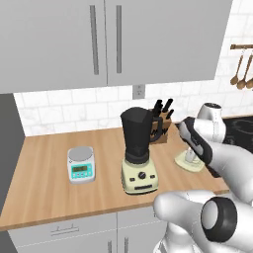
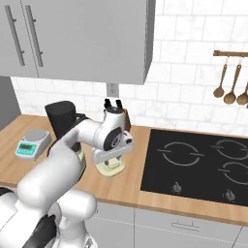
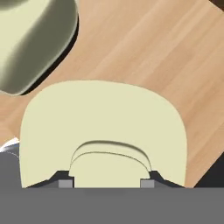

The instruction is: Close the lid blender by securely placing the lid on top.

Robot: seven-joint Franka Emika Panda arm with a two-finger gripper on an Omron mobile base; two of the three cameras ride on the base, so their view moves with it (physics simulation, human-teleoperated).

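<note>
The tool (image 3: 107, 183) is down over the lid (image 3: 105, 127), fingers closed on its knob. Next: lift, carry it to the blender (image 1: 138, 150).

Blender (image 1: 138, 153) stands mid-desk (image 1: 44, 188), jar mouth uncovered. Scale (image 1: 81, 164) on desk to blender's left, well apart. Knife block (image 1: 162, 123) behind blender, to its right, near wall. Lid (image 1: 189, 163) flat on desk right of blender. End effector (image 1: 191, 154) directly over lid. Cooktop (image 2: 203, 164) beyond lid, further right.
</note>
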